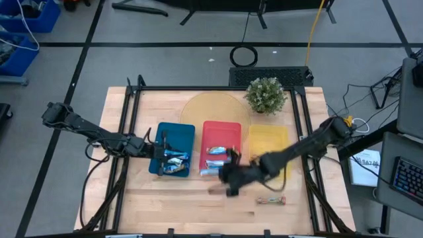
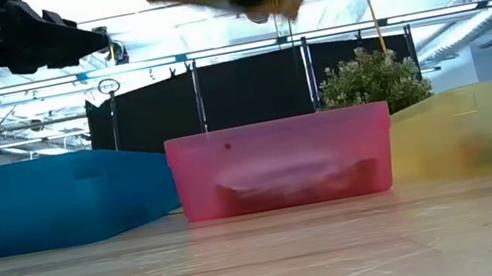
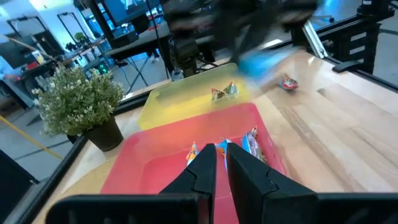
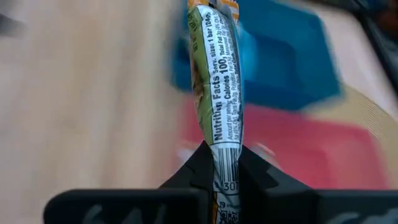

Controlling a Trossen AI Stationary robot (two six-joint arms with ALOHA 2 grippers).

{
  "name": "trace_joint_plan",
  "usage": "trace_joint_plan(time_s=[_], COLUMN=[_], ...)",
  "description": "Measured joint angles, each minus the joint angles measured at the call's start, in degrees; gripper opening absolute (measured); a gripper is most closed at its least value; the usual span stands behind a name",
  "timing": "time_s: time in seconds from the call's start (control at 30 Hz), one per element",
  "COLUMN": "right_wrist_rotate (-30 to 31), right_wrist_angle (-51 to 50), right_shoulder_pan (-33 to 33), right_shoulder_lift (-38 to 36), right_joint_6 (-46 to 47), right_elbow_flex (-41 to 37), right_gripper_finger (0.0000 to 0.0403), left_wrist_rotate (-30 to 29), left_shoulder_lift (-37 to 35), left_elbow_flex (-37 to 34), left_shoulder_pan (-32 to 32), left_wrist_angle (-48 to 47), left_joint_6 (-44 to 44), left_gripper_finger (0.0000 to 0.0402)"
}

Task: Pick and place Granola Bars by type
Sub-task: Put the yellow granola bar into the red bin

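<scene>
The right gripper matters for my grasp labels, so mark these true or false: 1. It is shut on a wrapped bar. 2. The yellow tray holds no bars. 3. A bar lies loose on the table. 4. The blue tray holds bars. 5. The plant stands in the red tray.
1. True: the right gripper is shut on a granola bar.
2. False: the yellow tray holds a bar.
3. True: a loose bar lies on the table.
4. True: the blue tray holds bars.
5. False: the plant stands on the table behind the trays, beyond the red tray.
</scene>
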Motion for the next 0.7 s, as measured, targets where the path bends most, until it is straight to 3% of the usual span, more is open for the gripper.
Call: trace_joint_plan(time_s=[0.17, 0.4, 0.7], right_wrist_rotate=[-4.9, -10.6, -13.5], right_wrist_angle=[-9.6, -10.1, -11.7], right_shoulder_pan=[-7.4, -10.4, -10.6], right_shoulder_lift=[2.5, 9.0, 7.9], right_joint_6=[1.7, 1.3, 1.5], right_elbow_flex=[-0.1, -0.2, -0.2], right_gripper_finger=[0.0025, 0.0029, 0.0125], left_wrist_rotate=[0.0, 0.0, 0.0], left_shoulder_lift=[0.0, 0.0, 0.0], left_elbow_flex=[0.0, 0.0, 0.0], left_shoulder_pan=[0.0, 0.0, 0.0], left_wrist_angle=[0.1, 0.0, -0.1], left_joint_6=[2.3, 2.4, 2.4], left_gripper_finger=[0.0047, 0.0047, 0.0047])
